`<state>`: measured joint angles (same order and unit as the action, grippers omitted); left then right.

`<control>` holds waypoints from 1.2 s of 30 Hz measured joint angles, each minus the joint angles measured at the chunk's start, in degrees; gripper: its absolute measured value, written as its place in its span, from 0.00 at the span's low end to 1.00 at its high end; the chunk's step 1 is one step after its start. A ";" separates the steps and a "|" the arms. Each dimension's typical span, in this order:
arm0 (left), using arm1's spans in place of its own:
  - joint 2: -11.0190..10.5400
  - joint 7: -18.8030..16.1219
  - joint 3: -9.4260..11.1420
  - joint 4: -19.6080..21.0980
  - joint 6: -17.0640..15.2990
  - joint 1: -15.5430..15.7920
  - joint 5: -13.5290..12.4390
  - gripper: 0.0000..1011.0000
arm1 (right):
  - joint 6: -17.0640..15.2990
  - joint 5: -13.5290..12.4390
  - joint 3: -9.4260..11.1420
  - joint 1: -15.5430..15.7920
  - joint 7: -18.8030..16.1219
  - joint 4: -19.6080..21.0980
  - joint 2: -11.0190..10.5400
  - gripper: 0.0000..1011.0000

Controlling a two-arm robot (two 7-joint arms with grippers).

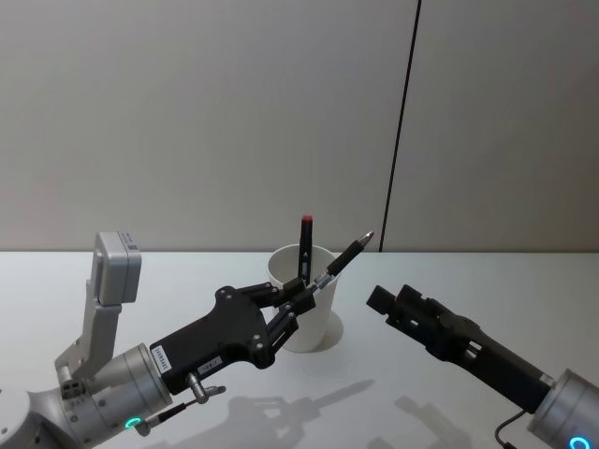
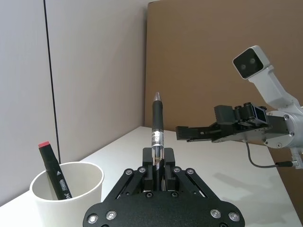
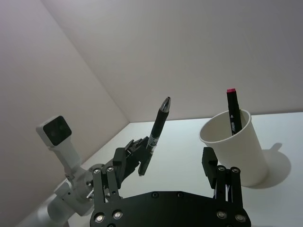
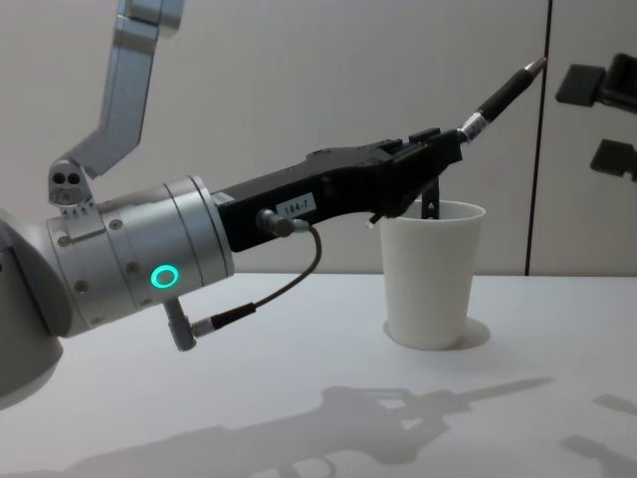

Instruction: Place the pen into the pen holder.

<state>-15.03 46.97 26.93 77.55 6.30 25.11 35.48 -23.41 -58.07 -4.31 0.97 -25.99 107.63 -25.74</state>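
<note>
Grasp done: found pen [image 1: 342,259] pinched in left claw [image 1: 304,292], tilted near cup [image 1: 314,329] rim, not yet inside. Lowering and release remained. Found right claw [image 1: 379,298] spread beside cup.

Pretty bare room tbh. Behind the table [image 1: 187,281] there's just a plain pale grey wall [image 1: 206,122], with one thin dark seam [image 1: 401,122] running down it to the table's far edge, leaning a bit in the head view. The tabletop is smooth and whitish. Past one end of the table stands a flat brown board [image 2: 213,56]. The light is soft, and blurry grey shadows [image 1: 309,407] lie on the table's near part.
</note>
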 joint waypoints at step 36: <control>0.00 -0.01 -0.01 0.01 0.00 0.00 0.00 0.14 | 2.86 0.12 -7.23 -6.47 8.70 -4.73 7.55 0.99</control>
<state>-15.03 46.96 26.92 77.56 6.30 25.11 35.47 -20.55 -57.95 -11.54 -5.50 -17.30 102.89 -18.19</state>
